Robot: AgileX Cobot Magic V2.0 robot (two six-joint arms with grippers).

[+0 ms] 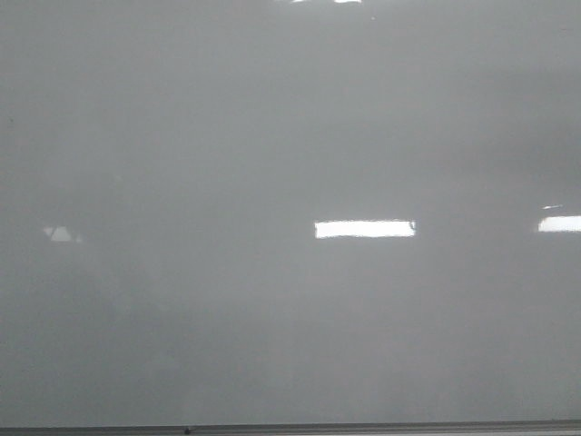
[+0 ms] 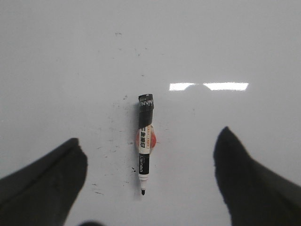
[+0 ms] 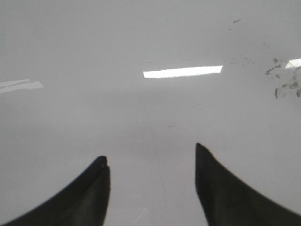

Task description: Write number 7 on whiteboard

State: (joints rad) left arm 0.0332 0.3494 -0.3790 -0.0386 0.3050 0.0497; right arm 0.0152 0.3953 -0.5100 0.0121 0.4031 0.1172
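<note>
In the left wrist view, the left gripper (image 2: 148,179) has its two dark fingers (image 2: 44,181) spread wide, holding nothing. Between them, touching neither, a marker (image 2: 145,143) lies flat on the whiteboard (image 2: 70,61). Its cap is off and the small black tip points toward the gripper; the barrel is black and white with a round red piece under its middle, and its black rear end points away. Faint dark specks and smudges dot the board around it, and two bright strips of glare sit farther out.

In the right wrist view, the right gripper (image 3: 151,181) also has its fingers (image 3: 82,197) spread apart and empty over bare board (image 3: 94,117). Beyond them lies a long white reflection, with a patch of grey smudges (image 3: 282,82) off to one side.

The front view shows only the glossy pale board (image 1: 227,118), a thin metal edge strip (image 1: 363,428) along its near edge, and light reflections. No drawn 7 shows on the board in any view.
</note>
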